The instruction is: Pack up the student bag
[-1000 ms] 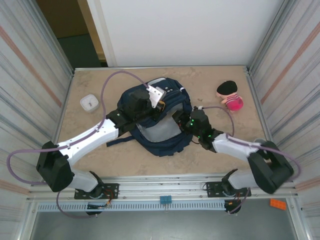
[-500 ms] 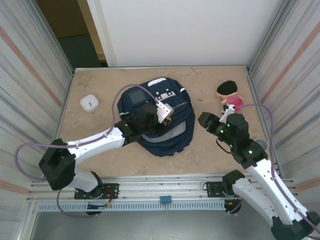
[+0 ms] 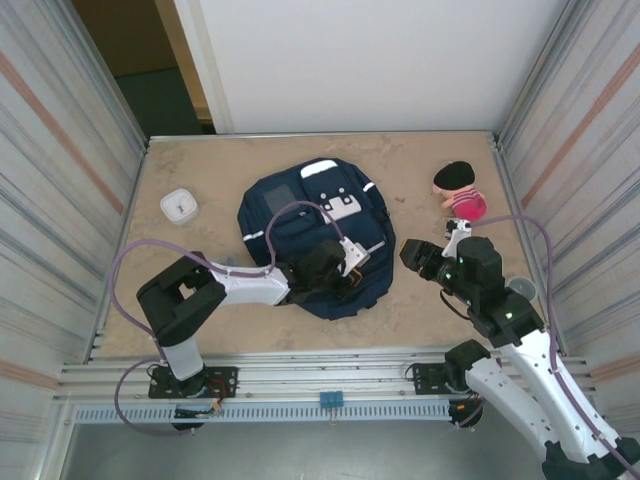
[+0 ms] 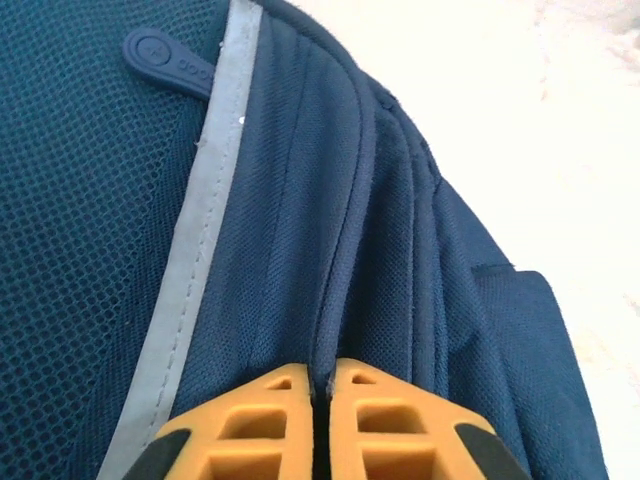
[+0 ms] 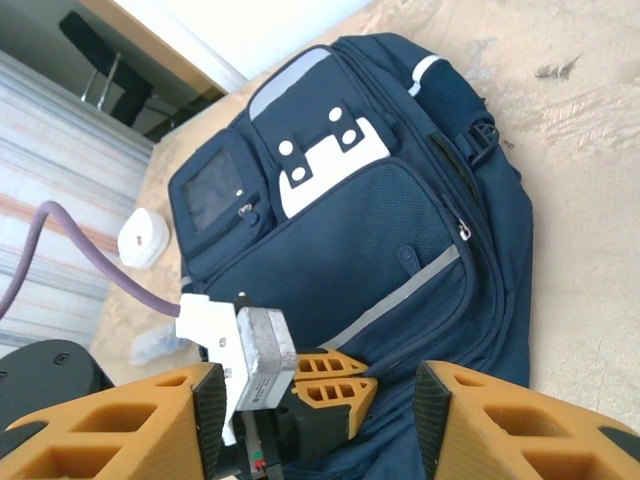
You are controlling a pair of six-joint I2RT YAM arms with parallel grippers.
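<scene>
Bag [image 3: 300, 225]: flat mid-table, long axis far-to-near.
Left gripper [image 4: 322, 385]: fingers pressed together at its near-edge seam, actual hold uncertain; the nearer arm.
Right gripper [image 3: 410, 252]: spread, empty, just right of bag, apart.

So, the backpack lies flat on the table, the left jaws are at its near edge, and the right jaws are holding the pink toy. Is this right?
Not quite. The right jaws stand open and hold nothing; the pink toy sits apart from them, farther back on the table. The top view shows this. The rest about the backpack is right.
</scene>
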